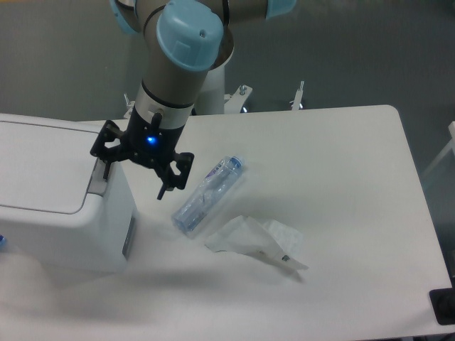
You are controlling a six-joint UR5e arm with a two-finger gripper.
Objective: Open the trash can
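White trash can (50, 199), lid down, left table (341, 177) edge. Gripper (135, 175) over its grey push tab (97, 177), fingers (165, 190) spread wide, empty, likely poised to press. Bottle (206, 195), crumpled wrapper (256, 241) alongside.

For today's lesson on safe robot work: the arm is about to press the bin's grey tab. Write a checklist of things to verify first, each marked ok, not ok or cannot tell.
1. Lid of the trash can is shut and flat, nothing lying on it: ok.
2. Grey push tab is in view and unblocked: ok.
3. Claw is open and holds nothing: ok.
4. One claw finger is over the tab: ok; whether it touches it: cannot tell.
5. Plastic bottle lies on the table, apart from the bin: ok.
6. Crumpled wrapper lies clear of the claw's path: ok.
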